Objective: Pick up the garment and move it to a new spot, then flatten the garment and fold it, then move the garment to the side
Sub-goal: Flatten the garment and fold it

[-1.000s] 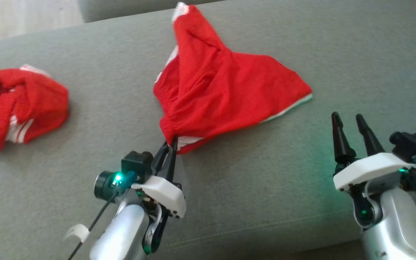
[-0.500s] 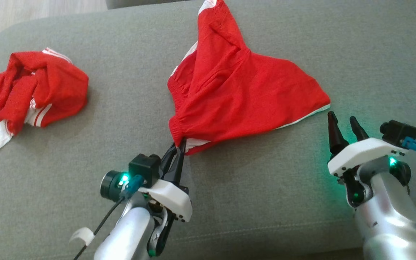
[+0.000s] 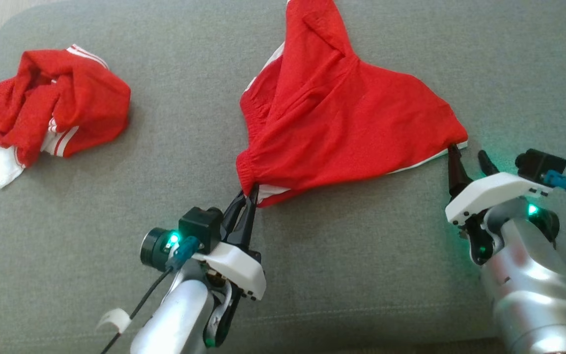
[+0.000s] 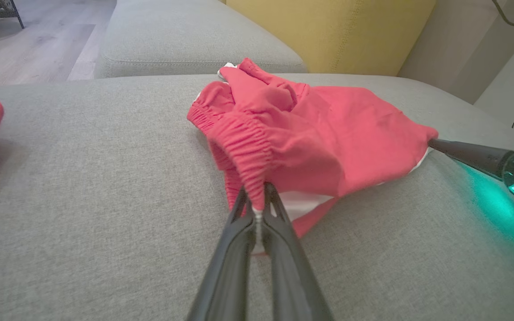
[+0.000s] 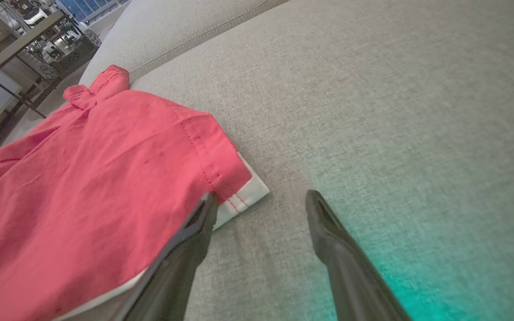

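Head view: red mesh shorts with white trim (image 3: 342,108) stretch lengthwise away from the robot; left gripper (image 3: 250,192) pinches waistband (image 3: 246,169), right gripper (image 3: 467,153) gapes empty beside hem (image 3: 430,160).

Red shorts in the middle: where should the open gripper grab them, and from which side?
Best guess: the white-trimmed hem corner of the red shorts, from the near right. It lies flat on the sofa, pointing at the open right gripper, and sits across from the waistband the left gripper pinches, so pulling would spread the cloth.

No lettering can be read on the garment (image 3: 352,113) or the sofa (image 3: 361,265).
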